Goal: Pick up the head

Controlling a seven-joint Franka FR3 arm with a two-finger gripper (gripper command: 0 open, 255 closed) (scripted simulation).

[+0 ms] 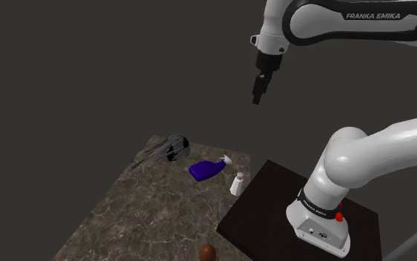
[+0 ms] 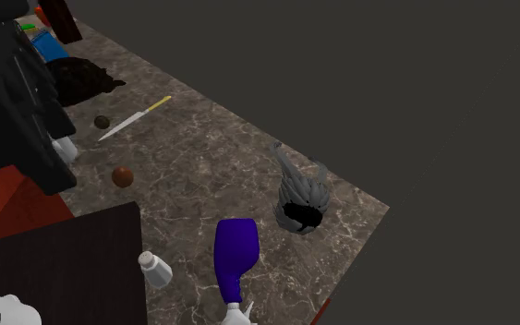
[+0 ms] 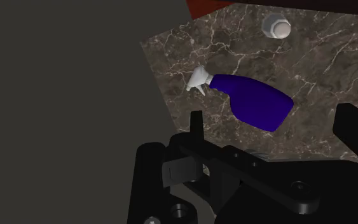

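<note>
Shoulder view, end effector raised, spread apart, grey head lying well below, leftward

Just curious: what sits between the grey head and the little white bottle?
The blue spray bottle, lying on its side between the grey head and the white bottle, as the shoulder view shows.

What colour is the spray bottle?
The spray bottle is deep purple-blue with a white nozzle; clearest in the wrist view.
</note>
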